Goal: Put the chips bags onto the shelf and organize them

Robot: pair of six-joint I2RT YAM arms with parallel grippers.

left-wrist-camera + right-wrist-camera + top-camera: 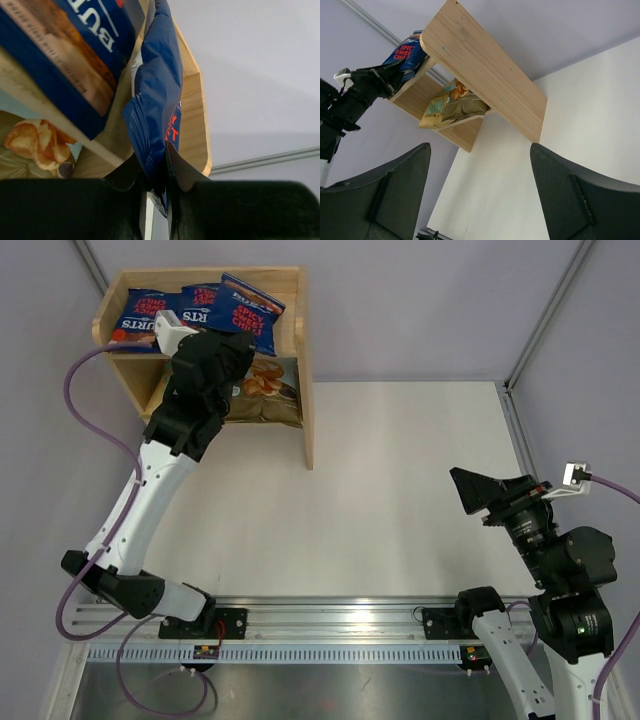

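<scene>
The pale wooden shelf (305,360) stands at the back left of the table. Three dark-blue Burts bags lie on its top tier: one at the left (140,318), one in the middle (202,302), one at the right (245,312). A yellow-tan bag (268,390) lies on the lower tier. The light-blue bag is hidden. My left gripper (161,175) is shut on the edge of a dark-blue bag (152,95) at the top tier. My right gripper (480,165) is open and empty at the table's right side, facing the shelf (485,65).
A second Burts bag (65,55) lies on the top tier beside the held one. The lower-tier bag shows chip pictures (35,145). Grey walls surround the white table (400,490). A metal rail (330,625) runs along the near edge.
</scene>
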